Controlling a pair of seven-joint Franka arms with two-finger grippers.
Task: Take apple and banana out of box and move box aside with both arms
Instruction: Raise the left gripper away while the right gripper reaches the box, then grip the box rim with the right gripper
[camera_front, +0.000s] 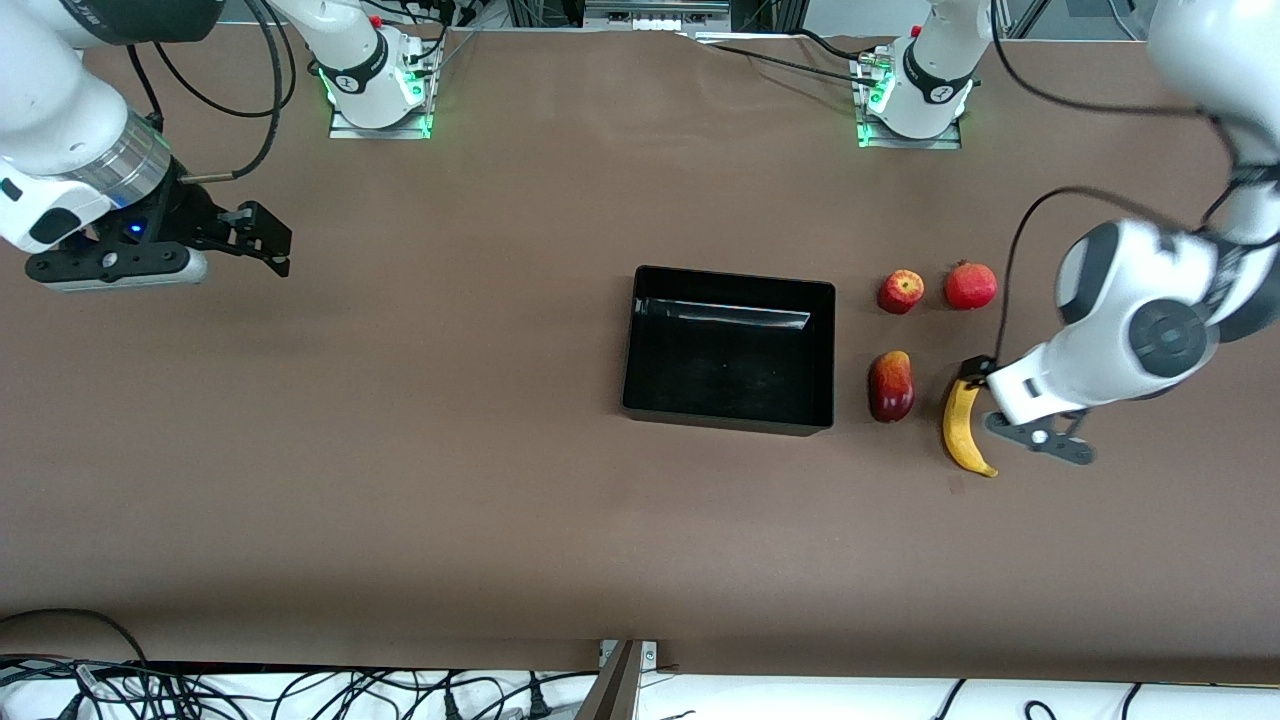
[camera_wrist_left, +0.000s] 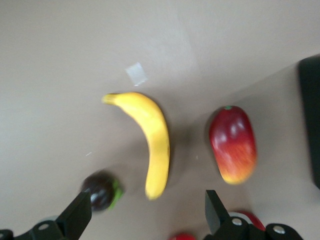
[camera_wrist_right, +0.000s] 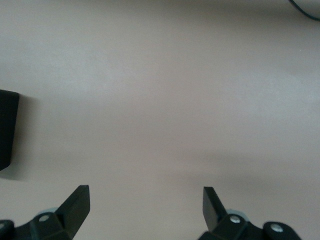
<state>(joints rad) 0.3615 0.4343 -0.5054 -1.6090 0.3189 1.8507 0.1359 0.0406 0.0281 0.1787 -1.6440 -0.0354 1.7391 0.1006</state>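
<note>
Brown table (camera_front: 400, 480): left tool (camera_wrist_left: 145, 210) released over banana (camera_front: 962, 428); right tool (camera_wrist_right: 145, 205) released, waiting.

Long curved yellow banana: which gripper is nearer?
Left. The left gripper hovers open right over the long curved yellow banana; the right gripper waits open above bare table at the right arm's end.

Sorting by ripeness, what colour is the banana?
Plain yellow banana, no spots visible; clearest in the left wrist view.
</note>
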